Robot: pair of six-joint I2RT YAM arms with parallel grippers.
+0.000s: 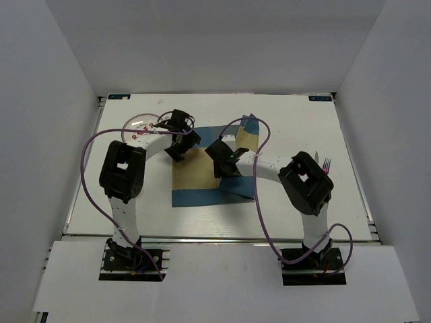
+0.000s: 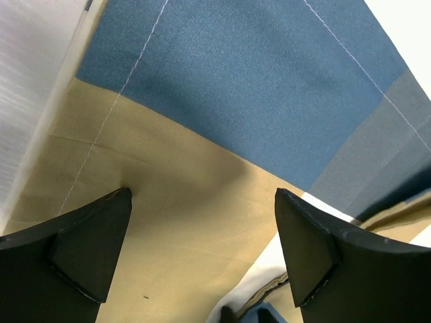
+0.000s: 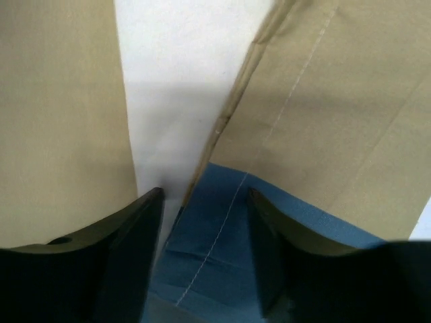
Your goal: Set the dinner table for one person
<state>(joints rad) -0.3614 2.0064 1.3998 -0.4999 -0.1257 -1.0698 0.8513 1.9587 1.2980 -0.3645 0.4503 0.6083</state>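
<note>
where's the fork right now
In the top view the fork lies on the dinner table at the right side, right of the placemat and beside the right arm.

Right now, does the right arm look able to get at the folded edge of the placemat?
Likely yes: the right claw straddles the placemat's folded edge, jaws apart, with only cloth between them and nothing blocking.

Agape: left pincer [image 2: 202, 195], right pincer [image 3: 205, 193].
</note>
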